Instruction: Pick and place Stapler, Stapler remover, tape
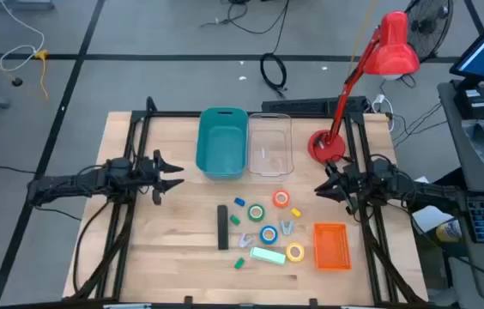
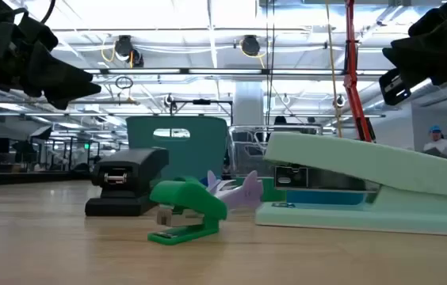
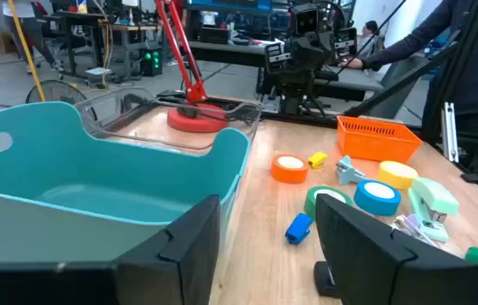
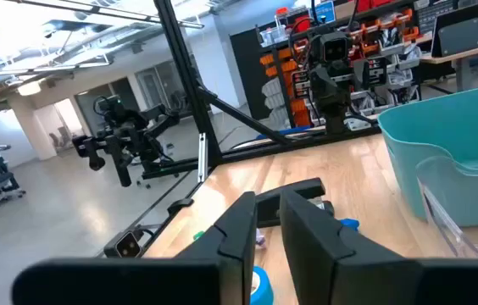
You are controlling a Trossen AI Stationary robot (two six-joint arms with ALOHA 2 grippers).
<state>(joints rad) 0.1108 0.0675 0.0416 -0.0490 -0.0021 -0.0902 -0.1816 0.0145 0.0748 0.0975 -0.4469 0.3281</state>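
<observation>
The black stapler (image 1: pixel 222 227) lies flat on the wooden table, near the middle. To its right lie the orange-red (image 1: pixel 281 198), green (image 1: pixel 257 212), blue (image 1: pixel 268 233) and yellow (image 1: pixel 295 252) tape rolls. A silvery staple remover (image 1: pixel 287 227) lies among them and also shows in the left wrist view (image 3: pixel 351 170). My left gripper (image 1: pixel 172 175) hovers open at the table's left, beside the teal bin (image 1: pixel 222 142). My right gripper (image 1: pixel 323 187) hovers at the right, near the lamp base, its fingers a narrow gap apart. Neither holds anything.
A clear bin (image 1: pixel 269 144) stands right of the teal bin at the back. A red desk lamp (image 1: pixel 326 146) stands at the back right. An orange basket (image 1: pixel 330 245), a mint-green stapler (image 1: pixel 268 255), a small green stapler (image 2: pixel 185 210) and small coloured bits lie near the tapes.
</observation>
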